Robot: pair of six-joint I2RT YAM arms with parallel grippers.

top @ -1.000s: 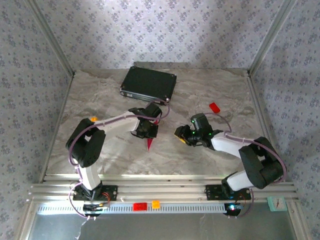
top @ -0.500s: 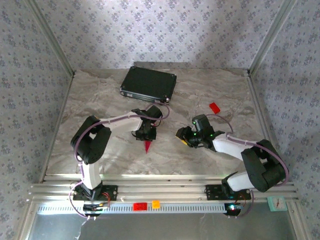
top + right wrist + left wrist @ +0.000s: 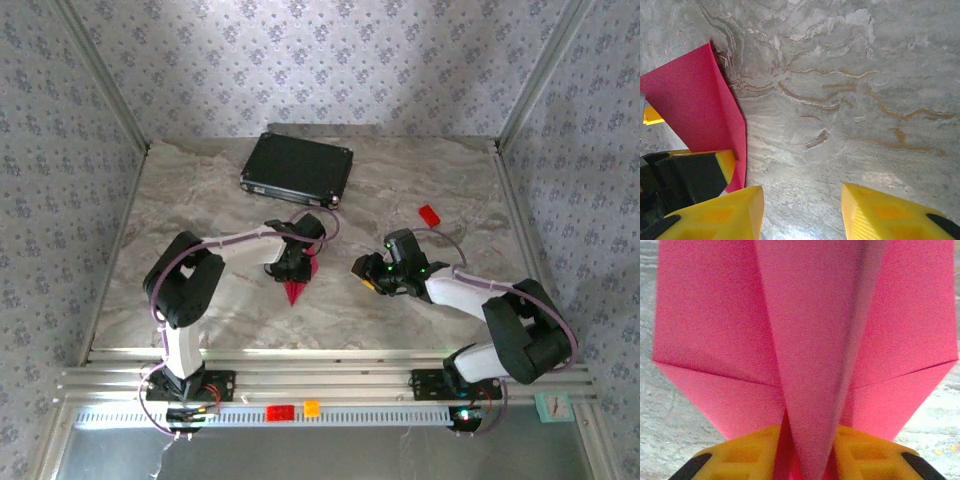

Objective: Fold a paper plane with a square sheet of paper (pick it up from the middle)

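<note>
Wider-spread now, paper plane (image 3: 296,290) with keel inside opening left end effector (image 3: 807,457)

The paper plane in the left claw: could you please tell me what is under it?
Marble table shows around the paper plane, between the left claw's open fingers. The patch directly beneath is covered by the paper.

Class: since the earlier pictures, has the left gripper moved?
Yes, slightly: the left gripper, opening around the pink paper plane, edged away from the black rectangular case.
</note>
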